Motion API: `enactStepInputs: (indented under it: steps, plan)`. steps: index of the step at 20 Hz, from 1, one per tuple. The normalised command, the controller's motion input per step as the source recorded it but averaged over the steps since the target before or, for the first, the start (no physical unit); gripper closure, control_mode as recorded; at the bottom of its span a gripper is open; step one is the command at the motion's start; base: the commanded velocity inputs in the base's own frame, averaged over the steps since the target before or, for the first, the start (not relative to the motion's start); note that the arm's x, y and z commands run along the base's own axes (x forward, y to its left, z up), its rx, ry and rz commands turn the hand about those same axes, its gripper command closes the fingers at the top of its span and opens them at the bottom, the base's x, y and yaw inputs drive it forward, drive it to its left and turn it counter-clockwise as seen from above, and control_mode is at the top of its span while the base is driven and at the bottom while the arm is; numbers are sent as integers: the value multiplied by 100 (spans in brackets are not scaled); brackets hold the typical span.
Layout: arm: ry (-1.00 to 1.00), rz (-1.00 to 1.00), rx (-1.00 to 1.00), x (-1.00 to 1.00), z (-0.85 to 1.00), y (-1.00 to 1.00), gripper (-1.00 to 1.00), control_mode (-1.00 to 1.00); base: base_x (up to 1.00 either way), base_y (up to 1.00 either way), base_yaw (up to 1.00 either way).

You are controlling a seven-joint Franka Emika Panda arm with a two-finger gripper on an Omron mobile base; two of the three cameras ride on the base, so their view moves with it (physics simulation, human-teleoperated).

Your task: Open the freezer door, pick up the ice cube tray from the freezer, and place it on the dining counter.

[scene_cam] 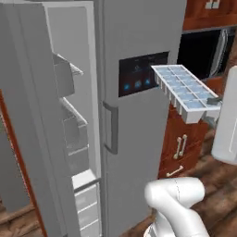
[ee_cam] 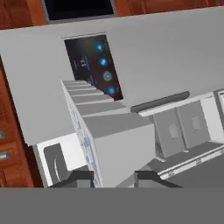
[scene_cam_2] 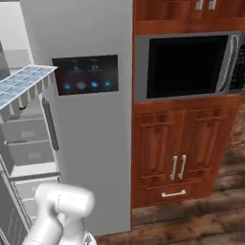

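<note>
The white ice cube tray with its pale blue grid of square cells (scene_cam: pixel 187 90) is held in the air by one short end, pinched between the dark two-finger gripper (ee_cam: pixel 114 178). Its long axis runs straight out from the fingers, roughly level, toward the grey touchscreen door (scene_cam: pixel 139 74) — clear of the open grey freezer (scene_cam: pixel 76 139) — so a carry to the dining counter would be led by the free end.

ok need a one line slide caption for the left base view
Gripper holds the ice cube tray aloft in front of the touchscreen door, with the freezer door swung open.
</note>
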Motion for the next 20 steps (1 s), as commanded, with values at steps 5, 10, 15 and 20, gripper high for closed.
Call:
enactStepInputs:
  steps: [5, 10, 15, 20]
  plan:
    - [0, 0, 0, 0, 0, 0, 100, 100, 0, 0, -100]
    - [0, 0, 0, 0, 0, 0, 100, 100, 0, 0, -100]
    - [0, 0, 0, 0, 0, 0, 100, 100, 0, 0, -100]
    - [0, 0, 0, 0, 0, 0, 100, 100, 0, 0, -100]
